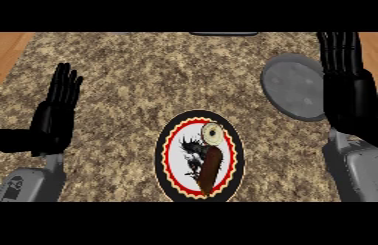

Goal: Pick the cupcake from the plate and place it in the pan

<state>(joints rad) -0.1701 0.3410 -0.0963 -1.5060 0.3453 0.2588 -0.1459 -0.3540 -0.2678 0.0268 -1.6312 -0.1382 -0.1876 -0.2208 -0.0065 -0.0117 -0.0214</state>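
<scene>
Speckled brown granite forms the counter [133,64], with wood showing at its far corners. We read no labels or writing. The cupcake [210,159] stands upright on the plate [170,139], which has a black rim, red scalloped ring and dark splatter print. The grey pan [291,84] sits far right. We note the left robot hand [55,114] resting released, and the right robot hand [345,84] with fingers straight beside the pan.
</scene>
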